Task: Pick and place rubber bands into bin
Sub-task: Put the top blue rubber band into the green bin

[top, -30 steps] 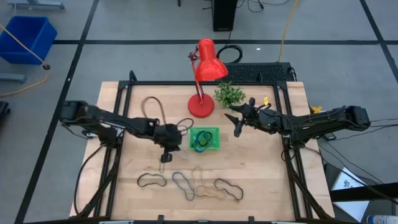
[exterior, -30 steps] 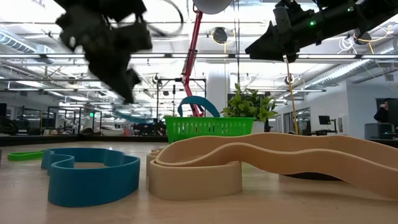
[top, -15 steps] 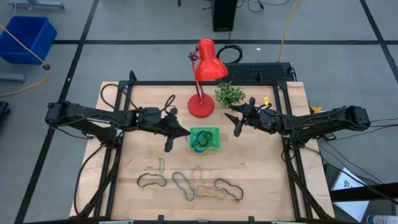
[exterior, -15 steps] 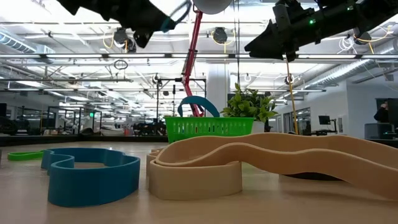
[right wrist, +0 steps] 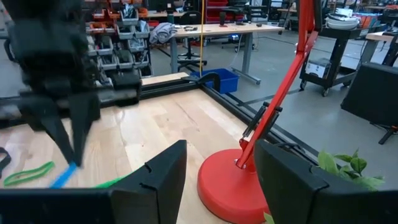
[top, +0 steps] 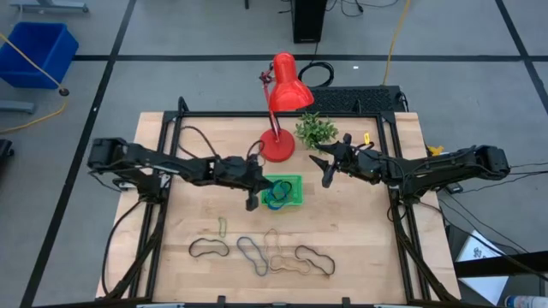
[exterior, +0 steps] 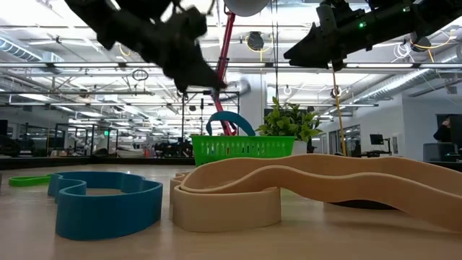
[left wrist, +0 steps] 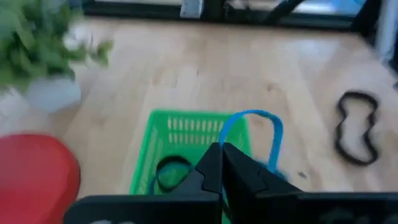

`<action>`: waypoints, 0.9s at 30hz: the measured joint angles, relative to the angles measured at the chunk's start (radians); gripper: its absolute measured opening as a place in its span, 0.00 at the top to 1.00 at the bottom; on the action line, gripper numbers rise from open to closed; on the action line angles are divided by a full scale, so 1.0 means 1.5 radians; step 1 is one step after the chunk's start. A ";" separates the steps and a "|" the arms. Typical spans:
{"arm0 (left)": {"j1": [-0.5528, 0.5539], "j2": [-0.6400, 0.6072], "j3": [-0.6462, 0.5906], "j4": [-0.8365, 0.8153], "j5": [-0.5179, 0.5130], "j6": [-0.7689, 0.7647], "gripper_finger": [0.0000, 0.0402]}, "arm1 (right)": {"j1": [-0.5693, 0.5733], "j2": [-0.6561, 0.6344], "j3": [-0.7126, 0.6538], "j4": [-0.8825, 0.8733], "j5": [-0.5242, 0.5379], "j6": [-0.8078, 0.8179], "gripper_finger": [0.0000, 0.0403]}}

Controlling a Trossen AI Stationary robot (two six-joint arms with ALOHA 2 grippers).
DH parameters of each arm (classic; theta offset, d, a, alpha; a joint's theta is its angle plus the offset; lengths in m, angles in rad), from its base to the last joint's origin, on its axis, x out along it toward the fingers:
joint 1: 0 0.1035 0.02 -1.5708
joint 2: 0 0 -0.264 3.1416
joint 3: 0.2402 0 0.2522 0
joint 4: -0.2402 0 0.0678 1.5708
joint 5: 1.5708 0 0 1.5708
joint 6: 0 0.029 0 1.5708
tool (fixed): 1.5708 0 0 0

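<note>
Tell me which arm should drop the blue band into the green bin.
Left. Its claw is shut on the blue rubber band at the green bin; the right claw hangs open beside it, holding nothing.

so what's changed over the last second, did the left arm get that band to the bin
The left gripper has swung from the open table across to the green bin's left edge, shut on a blue rubber band that hangs over the bin and is not yet let go. The right gripper stayed raised beside the bin, open. The loose bands near the front edge, the red lamp and the plant have not moved.
</note>
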 joint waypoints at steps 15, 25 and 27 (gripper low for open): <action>0.017 0.108 -0.001 0.006 -0.011 -0.019 0.95 | 0.000 0.000 0.000 -0.001 0.000 0.000 0.55; 0.017 0.114 -0.001 0.022 -0.011 -0.019 0.98 | 0.000 0.000 0.000 -0.001 0.000 0.000 0.55; 0.017 0.114 -0.001 0.025 -0.011 -0.019 0.95 | 0.000 0.000 0.000 -0.001 -0.001 0.000 0.55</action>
